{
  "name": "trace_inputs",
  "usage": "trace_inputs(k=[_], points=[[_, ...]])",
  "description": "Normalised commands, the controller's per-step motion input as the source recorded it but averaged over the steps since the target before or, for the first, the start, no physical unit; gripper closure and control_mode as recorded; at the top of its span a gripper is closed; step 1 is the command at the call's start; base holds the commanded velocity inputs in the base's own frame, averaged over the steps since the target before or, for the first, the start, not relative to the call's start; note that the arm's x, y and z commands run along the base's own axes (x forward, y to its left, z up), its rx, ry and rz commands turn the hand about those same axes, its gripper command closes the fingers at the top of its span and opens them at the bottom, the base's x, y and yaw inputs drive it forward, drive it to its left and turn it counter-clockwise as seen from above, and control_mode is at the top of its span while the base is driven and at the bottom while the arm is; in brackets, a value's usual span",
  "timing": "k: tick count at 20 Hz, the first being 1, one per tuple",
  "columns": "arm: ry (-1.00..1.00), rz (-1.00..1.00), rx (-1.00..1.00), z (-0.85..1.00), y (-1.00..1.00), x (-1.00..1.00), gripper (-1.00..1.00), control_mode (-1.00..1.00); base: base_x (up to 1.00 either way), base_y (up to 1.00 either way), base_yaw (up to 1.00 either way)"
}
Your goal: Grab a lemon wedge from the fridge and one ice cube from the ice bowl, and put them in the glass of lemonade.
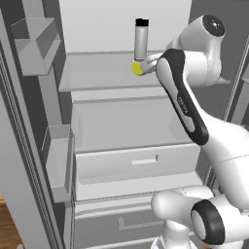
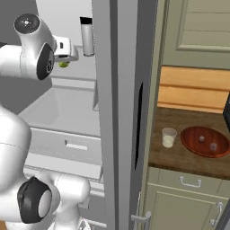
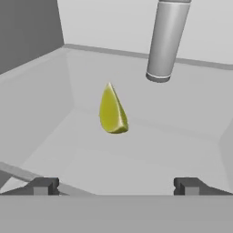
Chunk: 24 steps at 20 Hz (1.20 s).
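The fridge (image 1: pixel 104 121) stands open with my arm reaching onto its upper white shelf. The yellow-green lemon wedge (image 3: pixel 112 111) lies on that shelf, a short way ahead of my open gripper (image 3: pixel 116 186) and centred between its two dark fingertips (image 3: pixel 43 185), untouched. The same wedge (image 1: pixel 137 68) shows just off the hand in the left base view, and below the hand in the right base view (image 2: pixel 63 64). On the wooden counter to the right stand the pale glass of lemonade (image 2: pixel 169 137) and the reddish ice bowl (image 2: pixel 220 152) holding two ice cubes (image 2: pixel 213 146).
A tall grey bottle (image 3: pixel 166 41) with a black cap stands on the shelf just behind and right of the wedge. The fridge's right door (image 2: pixel 117 112) stands between the arm and the counter. Drawers (image 1: pixel 136 163) sit below the shelf, door bins (image 1: pixel 58 155) at left.
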Motion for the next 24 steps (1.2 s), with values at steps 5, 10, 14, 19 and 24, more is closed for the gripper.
trace_inputs(k=[5,10,14,19,24], points=[[0.00,0.00,0.00,-0.04,0.13,0.65,-1.00,-1.00,0.00,0.00,0.00],[0.03,0.00,0.00,-0.01,0.30,0.04,-1.00,-1.00,0.00,0.00,0.00],[0.07,0.00,0.00,-0.13,0.21,0.36,-1.00,-1.00,0.00,0.00,0.00],[0.08,0.00,0.00,-0.01,0.00,0.54,-1.00,-1.00,0.00,0.00,0.00],[0.04,0.00,0.00,-0.02,0.00,0.52,-1.00,-1.00,0.00,0.00,0.00]])
